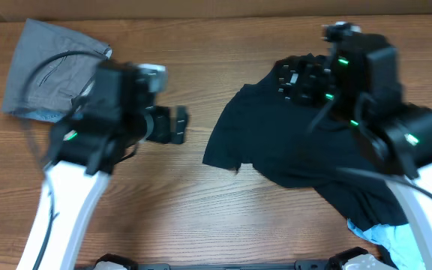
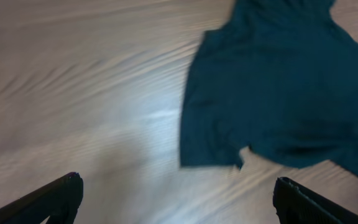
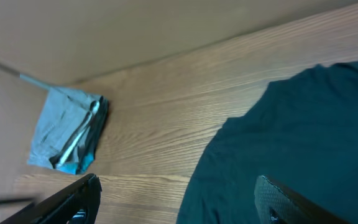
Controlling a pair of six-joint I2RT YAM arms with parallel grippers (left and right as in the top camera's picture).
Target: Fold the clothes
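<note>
**Overhead and wrist views, garment not yet folded.** The black T-shirt (image 1: 276,142) lies crumpled on the wooden table (image 1: 201,202), right of centre. We read its long axis as running from about 11 o'clock to 5 o'clock in the overhead view.

The left gripper (image 1: 179,124) hovers over bare wood with its jaws spread wide and nothing between them. The shirt's nearest hem lies at 3 o'clock from it, near but apart. The right gripper (image 1: 294,79) hangs over the shirt's 12 o'clock end, so we judge the right arm the nearer. Its wrist view shows the fingers (image 3: 73,200) parted and gripping nothing, with cloth below them.

A folded grey garment (image 1: 47,67) sits at 10 o'clock, well apart from the shirt. A light blue garment (image 1: 385,234) shows at 5 o'clock, touching the shirt's lower end.

The right arm hides much of the shirt, so we cannot place the collar, the sleeves or any logo. The dark gripper is hard to separate from the dark cloth. The left wrist view is blurred, and the frame edge cuts off the blue garment.
</note>
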